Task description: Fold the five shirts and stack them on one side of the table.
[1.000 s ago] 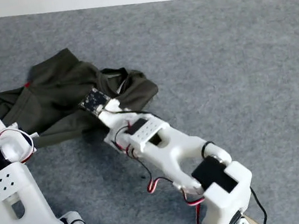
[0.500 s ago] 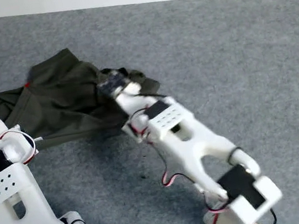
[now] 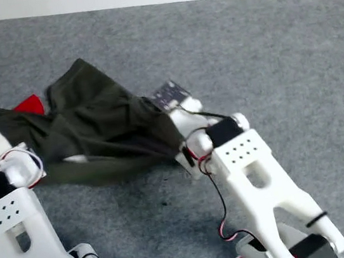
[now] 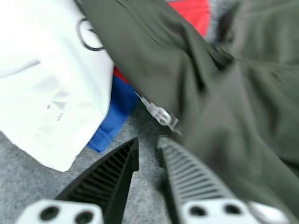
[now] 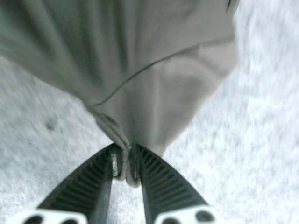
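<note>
At the far left edge of the table point(image 3: 289, 48) lies a white shirt point(image 4: 42, 79) with a blue shirt point(image 4: 110, 121) showing from beneath it. A red shirt point(image 3: 29, 105) peeks out just beside them from under the dark olive shirt point(image 3: 94, 124). The left gripper point(image 4: 147, 145) sits low over bare table next to this pile, its jaws slightly parted and empty, close to the olive shirt's edge. The olive shirt itself is spread in loose wrinkles across the left and middle of the table, partly covering the other garments. Its right corner is drawn out to a point where the right gripper point(image 5: 125, 161) is clamped tight on a thin pinch of the fabric. The right arm point(image 3: 255, 175) comes in from the near right. The step in hand looks like pulling this shirt clear of the pile so it can be laid flat for folding. To do that well, the pull should stay low and even, heading rightward onto open table, so the cloth slides rather than bunches and does not drag the red shirt along. Since only a narrow fold is held, the grip should stay firm until the shirt lies flat. The free left gripper could take the opposite edge and tension it, which would smooth the wrinkles before any fold.
</note>
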